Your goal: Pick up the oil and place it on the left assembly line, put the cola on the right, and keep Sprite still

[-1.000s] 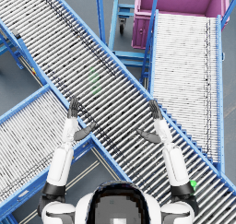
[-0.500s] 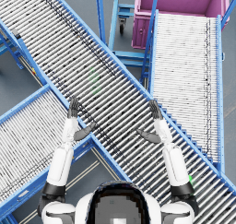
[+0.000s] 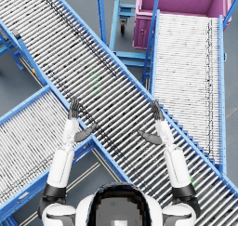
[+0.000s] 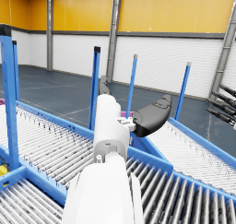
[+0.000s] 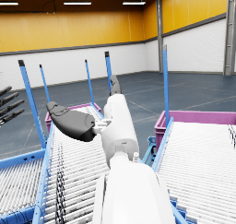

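No oil, cola or Sprite bottle shows plainly in any view. A faint green streak (image 3: 95, 81) lies on the middle roller conveyor (image 3: 116, 99); I cannot tell what it is. My left hand (image 3: 74, 122) hovers over that conveyor's left rail, fingers spread and holding nothing. My right hand (image 3: 155, 125) is raised over the conveyor's right side, likewise empty with fingers apart. The left hand (image 4: 138, 112) and the right hand (image 5: 87, 117) appear empty in their wrist views too.
A left roller conveyor (image 3: 28, 136) sits lower beside my left arm. A right roller conveyor (image 3: 186, 71) runs up to a purple bin (image 3: 181, 2). Blue rails and upright posts (image 4: 94, 85) border the lines. A small green speck (image 3: 192, 178) shows by my right forearm.
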You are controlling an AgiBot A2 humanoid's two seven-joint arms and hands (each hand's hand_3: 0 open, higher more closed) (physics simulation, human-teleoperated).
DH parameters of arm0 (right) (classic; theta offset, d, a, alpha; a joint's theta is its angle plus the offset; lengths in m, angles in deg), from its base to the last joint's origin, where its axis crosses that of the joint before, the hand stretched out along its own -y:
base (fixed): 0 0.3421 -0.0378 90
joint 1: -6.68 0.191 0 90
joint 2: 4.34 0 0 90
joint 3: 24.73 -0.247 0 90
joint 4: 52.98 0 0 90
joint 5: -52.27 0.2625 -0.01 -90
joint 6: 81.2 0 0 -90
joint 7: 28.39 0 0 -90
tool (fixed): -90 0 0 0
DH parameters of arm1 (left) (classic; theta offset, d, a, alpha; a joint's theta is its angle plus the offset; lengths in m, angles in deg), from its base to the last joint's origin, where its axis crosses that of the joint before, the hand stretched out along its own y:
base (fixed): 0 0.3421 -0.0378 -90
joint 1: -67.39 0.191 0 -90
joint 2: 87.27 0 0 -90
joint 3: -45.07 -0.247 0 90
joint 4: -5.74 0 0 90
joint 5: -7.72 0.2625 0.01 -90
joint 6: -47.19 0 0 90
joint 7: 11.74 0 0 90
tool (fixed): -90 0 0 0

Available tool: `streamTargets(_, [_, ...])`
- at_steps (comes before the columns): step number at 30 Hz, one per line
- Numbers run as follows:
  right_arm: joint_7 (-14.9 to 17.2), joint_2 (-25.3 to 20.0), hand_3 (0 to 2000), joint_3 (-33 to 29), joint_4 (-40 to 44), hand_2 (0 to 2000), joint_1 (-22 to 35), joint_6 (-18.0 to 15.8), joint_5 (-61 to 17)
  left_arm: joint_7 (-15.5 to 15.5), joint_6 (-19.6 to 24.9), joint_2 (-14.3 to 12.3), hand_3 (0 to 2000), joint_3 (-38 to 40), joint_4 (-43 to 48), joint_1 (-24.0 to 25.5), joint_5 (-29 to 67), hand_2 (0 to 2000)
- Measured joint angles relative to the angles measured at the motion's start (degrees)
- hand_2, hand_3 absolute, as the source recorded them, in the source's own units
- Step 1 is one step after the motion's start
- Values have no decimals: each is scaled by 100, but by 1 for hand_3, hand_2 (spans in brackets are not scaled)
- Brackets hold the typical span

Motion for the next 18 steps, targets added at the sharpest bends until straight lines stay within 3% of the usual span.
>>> streamTargets(11, [0, 0, 0, 0, 0, 0, 0, 0, 0, 0, 0, 0, 0, 0, 0, 0, 0, 0])
streamTargets(12, [0, 0, 0, 0, 0, 0, 0, 0, 0, -163, 163, -20, 0, -24, -25, -3, 0, 0])
streamTargets(15, [-365, -52, 0, 65, 59, 0, -14, 361, 0, -424, 425, -102, 0, -25, -70, -43, 0, 0])
streamTargets(18, [-500, -135, 0, 26, 31, 0, 29, 494, 0, -520, 522, -214, 0, 55, -42, -151, 0, 0])
